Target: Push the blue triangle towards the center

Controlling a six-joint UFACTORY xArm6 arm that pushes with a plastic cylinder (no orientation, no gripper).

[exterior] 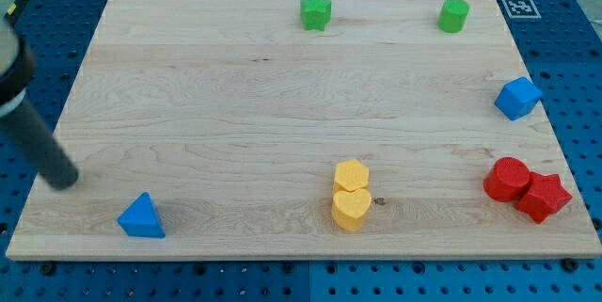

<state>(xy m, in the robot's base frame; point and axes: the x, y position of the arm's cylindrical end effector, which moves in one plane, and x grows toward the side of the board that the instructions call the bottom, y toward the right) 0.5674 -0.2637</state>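
Board [282,104] of pale wood fills the view, and my rod comes in from the view's left edge, bare and holding nothing, with my tip [64,182] resting near the board's lower-left corner. The blue triangle [142,216] sits just to the right of and below my tip, close but not touching. To do this well, I judge my tip should first swing around to the triangle's lower-left side, then drive up and right so it slides toward the middle instead of skating along the bottom edge. Little blocks that path: 2 yellow blocks [351,194], touching, lie right of it at the bottom. The 2 red blocks [527,189], blue cube [517,98], green star [316,12] and green cylinder [453,15] sit well apart.
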